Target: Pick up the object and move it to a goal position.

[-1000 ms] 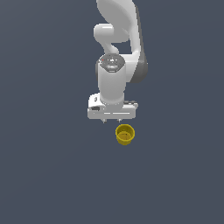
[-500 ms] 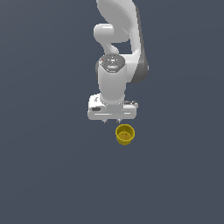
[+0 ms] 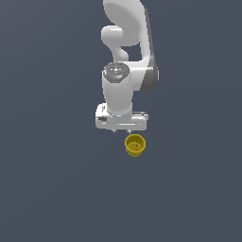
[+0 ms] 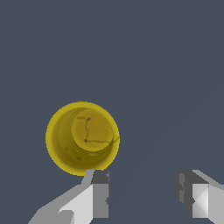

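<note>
In the wrist view the gripper [image 4: 142, 197] is spread wide with nothing in it, one finger [image 4: 99, 194] right by the yellow cup [image 4: 82, 138] rim. Cup [image 3: 135, 145] sits upright on the dark floor [image 3: 47, 189], just below the downward-pointing arm [image 3: 124, 85].

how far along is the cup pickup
Done: the arm has got close above the yellow cup. In hand: nothing; the gripper is open, and in the wrist view the cup lies outside the gap between its fingers. Left: centre over it, descend, grasp, lift, carry to the goal.
</note>
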You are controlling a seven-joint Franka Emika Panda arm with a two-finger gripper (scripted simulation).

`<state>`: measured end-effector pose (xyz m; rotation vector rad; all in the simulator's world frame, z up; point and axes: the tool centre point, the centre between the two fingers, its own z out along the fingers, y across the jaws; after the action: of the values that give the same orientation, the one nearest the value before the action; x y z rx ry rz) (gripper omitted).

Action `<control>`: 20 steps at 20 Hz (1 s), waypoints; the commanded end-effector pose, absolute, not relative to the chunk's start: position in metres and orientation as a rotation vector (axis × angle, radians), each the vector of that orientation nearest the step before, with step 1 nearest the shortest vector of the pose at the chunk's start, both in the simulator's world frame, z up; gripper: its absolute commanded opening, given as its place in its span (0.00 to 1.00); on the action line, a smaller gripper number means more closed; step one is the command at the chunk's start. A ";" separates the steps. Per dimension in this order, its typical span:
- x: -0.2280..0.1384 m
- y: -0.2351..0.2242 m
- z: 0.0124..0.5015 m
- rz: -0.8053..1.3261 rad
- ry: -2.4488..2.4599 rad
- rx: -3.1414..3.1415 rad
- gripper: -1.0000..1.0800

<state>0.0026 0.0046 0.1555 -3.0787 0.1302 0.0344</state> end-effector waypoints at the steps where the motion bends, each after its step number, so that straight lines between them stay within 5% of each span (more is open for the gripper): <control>1: 0.000 0.007 0.150 0.053 0.217 -3.044 0.62; 20: -0.022 0.031 0.104 0.304 1.105 -2.503 0.62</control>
<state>-0.0204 0.0291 0.1068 -2.5544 1.0429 0.2820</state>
